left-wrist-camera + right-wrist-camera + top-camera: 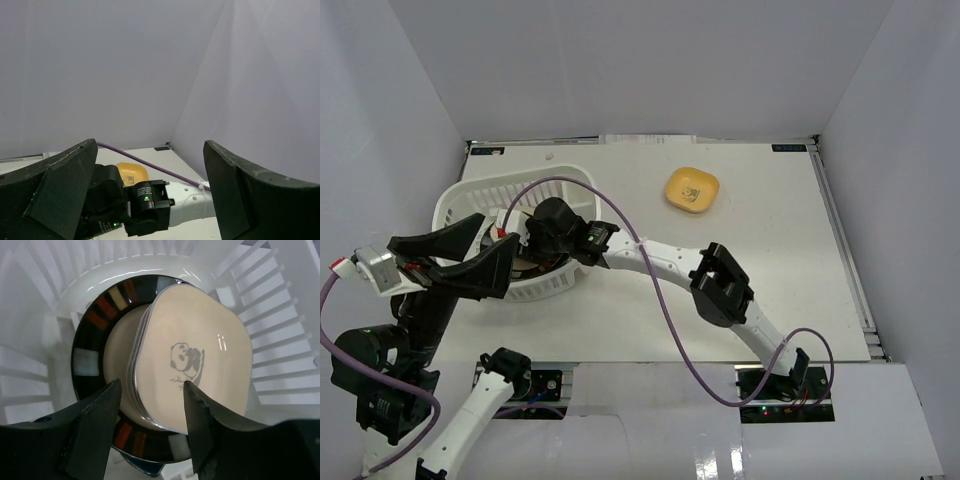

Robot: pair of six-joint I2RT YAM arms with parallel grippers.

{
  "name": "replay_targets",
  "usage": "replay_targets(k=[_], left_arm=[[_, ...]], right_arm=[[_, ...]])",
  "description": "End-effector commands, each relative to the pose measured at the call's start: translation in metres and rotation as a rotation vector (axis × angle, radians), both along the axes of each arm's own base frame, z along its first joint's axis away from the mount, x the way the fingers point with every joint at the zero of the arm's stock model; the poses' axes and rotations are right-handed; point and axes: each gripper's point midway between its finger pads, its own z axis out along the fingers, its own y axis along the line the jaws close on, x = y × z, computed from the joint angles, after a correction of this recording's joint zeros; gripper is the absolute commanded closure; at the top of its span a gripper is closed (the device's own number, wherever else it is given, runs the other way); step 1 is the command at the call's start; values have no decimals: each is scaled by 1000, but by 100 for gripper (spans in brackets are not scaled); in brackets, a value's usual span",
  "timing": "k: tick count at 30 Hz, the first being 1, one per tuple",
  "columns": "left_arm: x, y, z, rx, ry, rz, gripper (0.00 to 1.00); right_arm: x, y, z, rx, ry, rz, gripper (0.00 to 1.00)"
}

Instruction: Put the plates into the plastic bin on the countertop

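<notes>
The white slotted plastic bin [455,200] stands at the left of the countertop [760,270]. My right gripper [542,243] reaches down into it. In the right wrist view the right gripper [151,385] is open, its jaws apart just above a cream panda plate [200,360]. That plate lies on a dark-rimmed round plate [92,330] inside the bin [280,340], with a dark-blue dish edge [144,468] beneath. A yellow plate [692,189] lies alone on the countertop, also seen in the left wrist view [131,174]. My left gripper [500,237] hangs open and empty beside the bin.
A purple cable [660,290] arcs from the right arm [720,285] across the table. Pale walls enclose the countertop on three sides. In the left wrist view the left gripper [150,145] looks over the right arm's wrist [145,205].
</notes>
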Motion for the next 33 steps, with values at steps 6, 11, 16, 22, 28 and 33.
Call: replay_targets(k=[6, 11, 16, 22, 28, 33], left_arm=[[34, -7, -34, 42, 103, 39, 2], [61, -18, -91, 91, 225, 34, 2], [79, -38, -143, 147, 307, -28, 2], [91, -41, -175, 162, 332, -18, 2], [93, -43, -180, 187, 343, -22, 2], [94, -42, -182, 190, 347, -22, 2]], right_arm=[[16, -76, 125, 356, -15, -221, 45], [108, -206, 99, 472, 108, -720, 47], [192, -356, 30, 504, 264, -1271, 36], [240, -452, -31, 491, 389, -1554, 26], [250, -473, -85, 440, 516, -1631, 33], [255, -474, -120, 451, 637, -1644, 47]])
